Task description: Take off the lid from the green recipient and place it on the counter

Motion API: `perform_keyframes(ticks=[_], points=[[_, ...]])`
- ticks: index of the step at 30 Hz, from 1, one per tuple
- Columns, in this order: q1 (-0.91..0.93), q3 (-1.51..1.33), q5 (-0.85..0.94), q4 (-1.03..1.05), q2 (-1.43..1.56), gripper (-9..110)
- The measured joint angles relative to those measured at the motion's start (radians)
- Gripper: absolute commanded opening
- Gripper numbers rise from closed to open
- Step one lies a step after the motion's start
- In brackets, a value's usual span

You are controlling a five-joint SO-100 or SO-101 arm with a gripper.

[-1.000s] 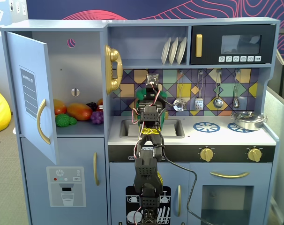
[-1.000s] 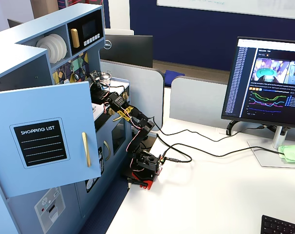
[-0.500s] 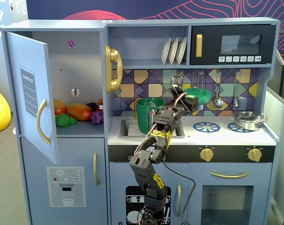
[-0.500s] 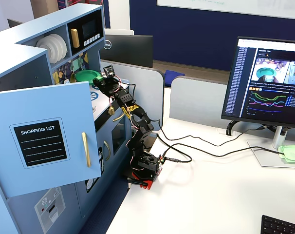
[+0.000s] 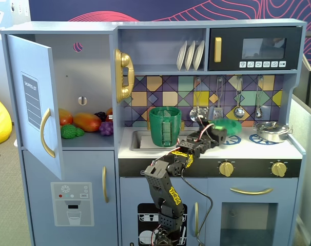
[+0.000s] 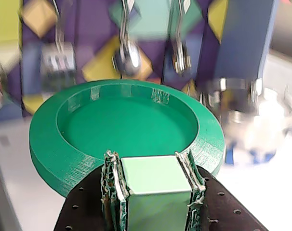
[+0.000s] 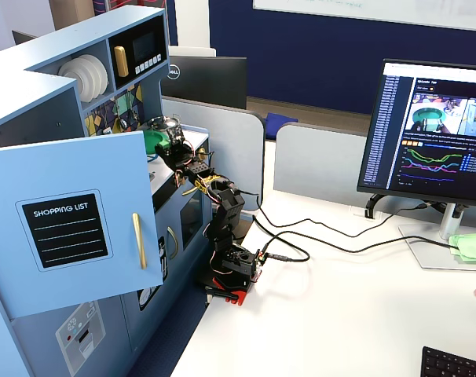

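My gripper is shut on the light-green block knob of the dark-green round lid. In a fixed view the lid hangs tilted at the gripper, just above the counter over the left blue burner ring. The green recipient stands open by the sink recess, left of the gripper, its strap handle facing front. In the other fixed view the lid and gripper show small beside the kitchen's worktop.
A small steel pan sits on the right burner; it shows blurred at the right of the wrist view. Utensils hang on the tiled back wall. The fridge door stands open at left, with toy food inside.
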State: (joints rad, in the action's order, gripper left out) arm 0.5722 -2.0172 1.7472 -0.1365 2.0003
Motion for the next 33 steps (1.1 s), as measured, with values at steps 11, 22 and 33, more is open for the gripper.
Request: perform_keyframes(ticks=[11,22,33], points=[[-0.005,-0.064,0.005,-0.018,-0.035,0],[0.000,-0.084,0.003,0.009,-0.041,11],[0.005,-0.046,-0.074,-0.003,-0.031,29]])
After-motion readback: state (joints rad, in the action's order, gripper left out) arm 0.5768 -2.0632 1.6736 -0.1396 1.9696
